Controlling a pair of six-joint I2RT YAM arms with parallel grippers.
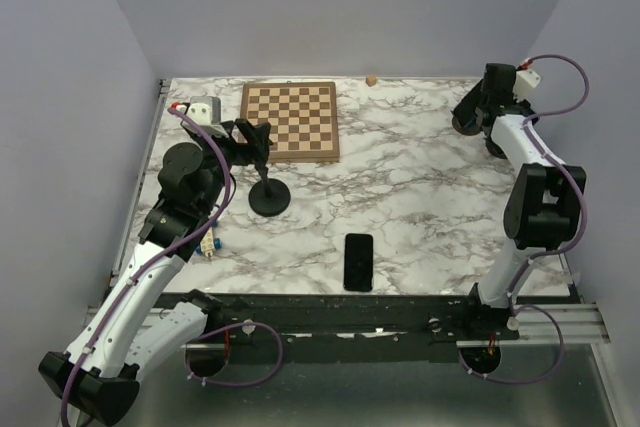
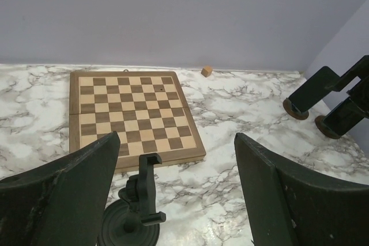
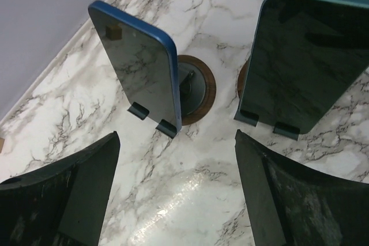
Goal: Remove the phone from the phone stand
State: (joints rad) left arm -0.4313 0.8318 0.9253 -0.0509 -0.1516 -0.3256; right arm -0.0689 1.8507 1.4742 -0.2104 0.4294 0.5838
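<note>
There are three phones. Two stand up in the far right corner of the table [image 1: 420, 197]. The blue phone [image 3: 135, 61] leans on a stand with a round brown foot [image 3: 202, 87]. The green phone [image 3: 305, 56] leans on a second stand [image 3: 286, 130] beside it. The third phone [image 1: 358, 261] lies flat near the front edge.

The right gripper [image 3: 176, 136] is near the two standing phones and not touching them. Its two fingers are wide apart, with nothing in them. The left gripper [image 2: 176, 136] is also wide apart and has nothing in it. It hangs over a third stand, the black stand [image 2: 138, 203], which is next to the one chessboard [image 2: 132, 116]. One small cube [image 2: 206, 71] sits by the back wall.
</note>
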